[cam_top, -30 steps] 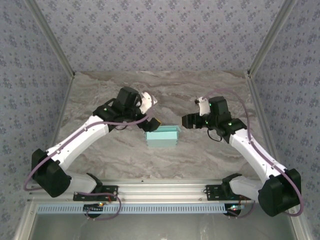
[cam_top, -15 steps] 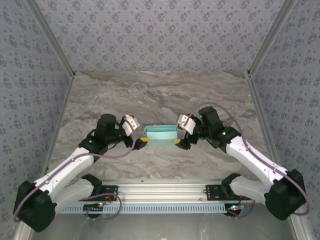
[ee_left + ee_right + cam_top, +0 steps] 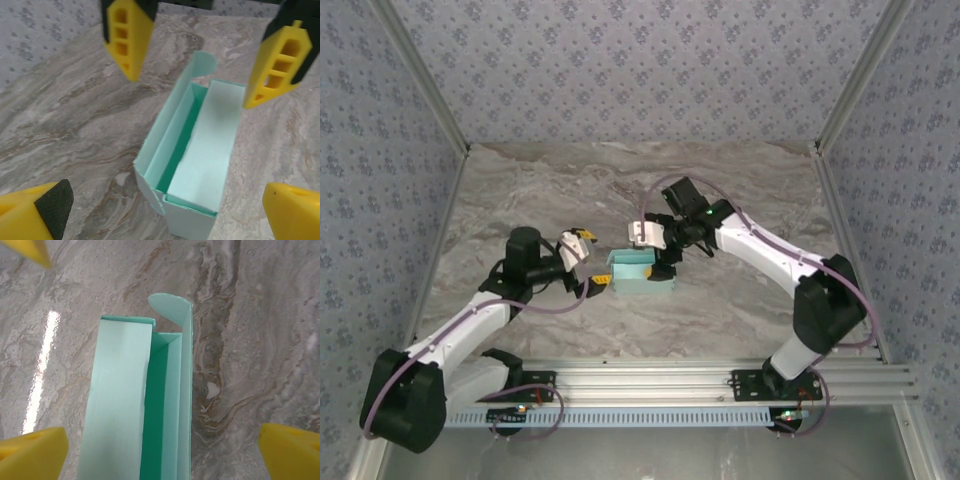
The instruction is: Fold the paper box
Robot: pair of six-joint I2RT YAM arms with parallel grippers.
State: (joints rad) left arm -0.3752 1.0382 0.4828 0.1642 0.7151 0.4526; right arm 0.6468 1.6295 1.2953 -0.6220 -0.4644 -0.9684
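Right gripper (image 3: 662,262) swung round over the paper box (image 3: 642,274) at frame centre; left gripper (image 3: 592,260) sits just left of it. Both jaws wide open, empty. Body formed, top still open and untucked.

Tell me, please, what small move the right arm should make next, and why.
Probably lower the open right fingers to press the lid flap flat: on the paper box it leaves a gap along one wall, and the rounded tab stands untucked.
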